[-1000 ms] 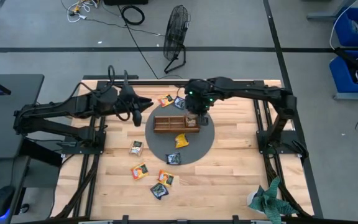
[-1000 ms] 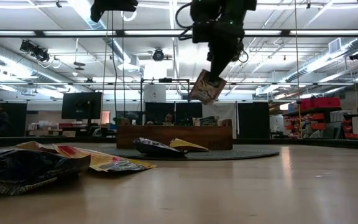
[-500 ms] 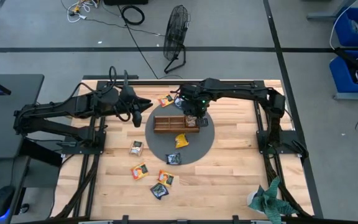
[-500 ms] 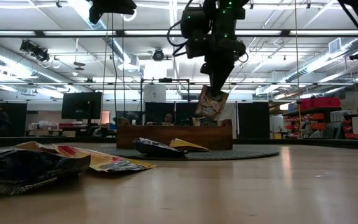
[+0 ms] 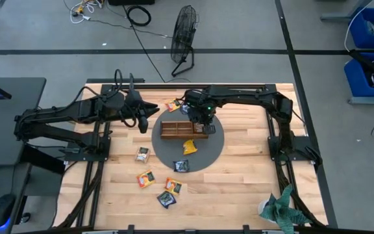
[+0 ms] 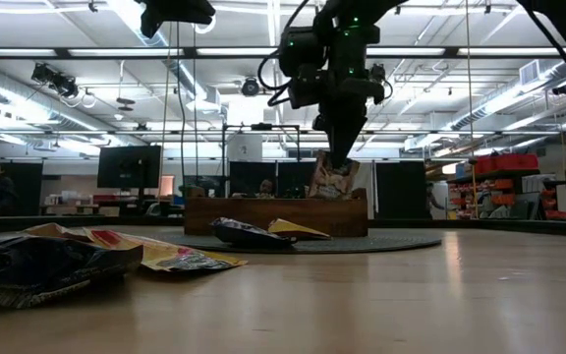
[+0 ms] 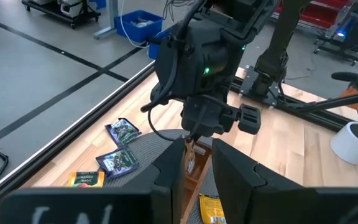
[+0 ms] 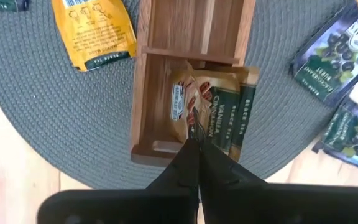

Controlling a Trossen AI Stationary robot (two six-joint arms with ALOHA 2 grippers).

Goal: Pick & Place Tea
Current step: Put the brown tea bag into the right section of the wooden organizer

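Looking down from the high view, the right gripper [image 5: 202,121] hangs over the right end of the tray [image 5: 174,129], which sits on a round grey mat [image 5: 206,153] at the middle of the counter [image 5: 252,182]. Loose sachets lie at the lower left of the counter, and one yellow sachet [image 5: 189,147] lies on the mat below the tray. The left gripper [image 5: 147,112] waits at the centre left, off the mat; whether its fingers are apart I cannot tell.

At table height, the right gripper [image 6: 337,155] is pinched on the top edge of a tan sachet [image 6: 332,179], which hangs upright with its lower part behind the tray [image 6: 275,214] wall.

From the left wrist, the same sachet [image 7: 190,158] dangles under the right gripper [image 7: 191,138], partly hidden.

From the right wrist, the fingers are clamped on the tan sachet [image 8: 194,102], which hangs into the end compartment of the tray [image 8: 143,93] beside a dark green sachet [image 8: 238,118] standing there.

Judged from this, the sachet could catch on the divider or on its neighbour and crumple, or tip over the wall if released while tilted.
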